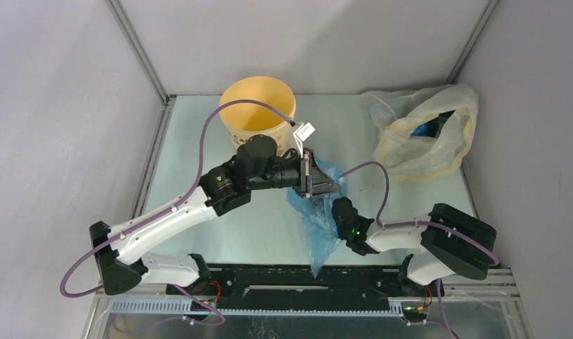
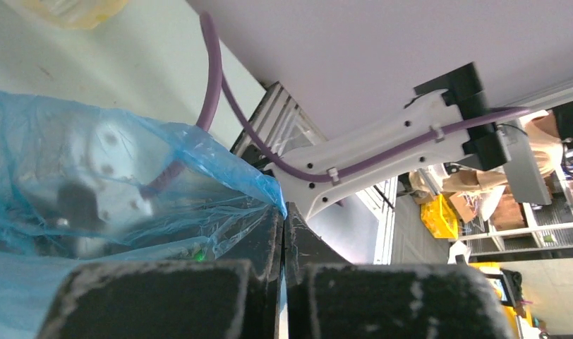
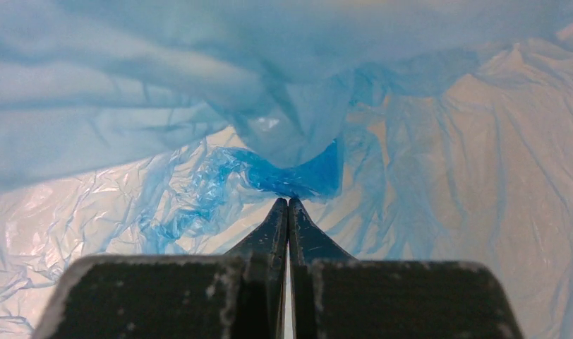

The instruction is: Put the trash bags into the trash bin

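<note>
A thin translucent blue trash bag (image 1: 317, 219) hangs in the middle of the table between my two grippers. My left gripper (image 1: 324, 185) is shut on its upper edge, and the film (image 2: 128, 191) drapes to the left of the closed jaws in the left wrist view. My right gripper (image 1: 338, 210) is shut on another fold of the same bag (image 3: 298, 173), and blue film fills the right wrist view. The yellow-orange trash bin (image 1: 259, 113) stands upright at the back, left of centre, behind the left gripper, with its inside visible.
A larger pale yellowish see-through plastic bag (image 1: 425, 134) lies at the back right with something blue inside. A white tag (image 1: 305, 131) on the left arm's purple cable hangs by the bin. Grey walls enclose the table on three sides.
</note>
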Controlling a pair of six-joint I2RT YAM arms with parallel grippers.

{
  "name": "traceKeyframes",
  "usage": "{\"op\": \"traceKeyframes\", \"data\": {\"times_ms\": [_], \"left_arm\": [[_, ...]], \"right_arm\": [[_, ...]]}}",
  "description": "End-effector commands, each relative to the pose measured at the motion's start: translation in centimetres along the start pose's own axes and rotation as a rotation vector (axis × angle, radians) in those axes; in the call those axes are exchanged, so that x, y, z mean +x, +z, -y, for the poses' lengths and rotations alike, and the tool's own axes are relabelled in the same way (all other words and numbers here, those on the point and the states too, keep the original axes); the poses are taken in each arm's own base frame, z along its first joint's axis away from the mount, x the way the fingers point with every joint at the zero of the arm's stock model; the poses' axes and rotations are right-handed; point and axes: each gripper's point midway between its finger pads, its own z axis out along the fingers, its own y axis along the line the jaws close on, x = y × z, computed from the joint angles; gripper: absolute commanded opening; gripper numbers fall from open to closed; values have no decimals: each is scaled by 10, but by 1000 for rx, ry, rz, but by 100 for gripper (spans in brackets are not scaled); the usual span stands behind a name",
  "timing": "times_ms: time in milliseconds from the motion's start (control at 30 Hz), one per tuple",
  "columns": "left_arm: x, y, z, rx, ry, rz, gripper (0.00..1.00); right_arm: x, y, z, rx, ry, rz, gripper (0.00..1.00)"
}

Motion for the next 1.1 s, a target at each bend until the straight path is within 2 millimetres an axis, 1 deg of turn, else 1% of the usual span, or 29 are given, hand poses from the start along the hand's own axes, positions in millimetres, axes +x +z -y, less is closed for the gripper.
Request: {"op": "traceKeyframes", "data": {"times_ms": [0, 33, 100, 200, 267, 400, 500, 600, 667, 733, 833, 900, 967, 1000, 1067], "left_arm": [[-13, -10, 26, 90, -1, 54, 0], [-14, -9, 26, 89, -1, 54, 0], [-15, -7, 27, 92, -2, 51, 0], [-20, -3, 36, 130, -15, 56, 0], [-28, -2, 49, 182, -25, 71, 0], [-52, -8, 84, 282, -16, 104, 0], [-72, -21, 113, 349, 18, 138, 0], [-88, -38, 135, 389, 52, 172, 0], [-96, -49, 139, 379, 77, 191, 0], [-99, -58, 134, 342, 96, 207, 0], [-100, -65, 113, 265, 101, 223, 1], [-100, -69, 98, 224, 94, 236, 1], [-102, -74, 84, 183, 91, 243, 1], [-103, -76, 81, 171, 96, 242, 1], [-106, -83, 82, 161, 117, 237, 1]], "right_arm": [[-51, 0, -23, -98, 74, 175, 0], [-51, 1, -26, -125, 84, 178, 0], [-46, 5, -34, -166, 99, 156, 0], [-21, 13, -39, -178, 115, 91, 0], [-1, 17, -40, -183, 135, 47, 0], [29, 19, -46, -213, 166, -20, 0], [43, 18, -43, -181, 159, -55, 0], [50, 15, -34, -131, 133, -86, 0], [50, 11, -28, -98, 111, -98, 0], [45, 6, -24, -80, 91, -93, 0], [32, -5, -21, -74, 71, -71, 0], [19, -12, -20, -72, 56, -54, 0], [2, -20, -21, -78, 46, -28, 0], [-8, -22, -21, -83, 45, -15, 0], [-32, -26, -24, -98, 35, 8, 0]]}}
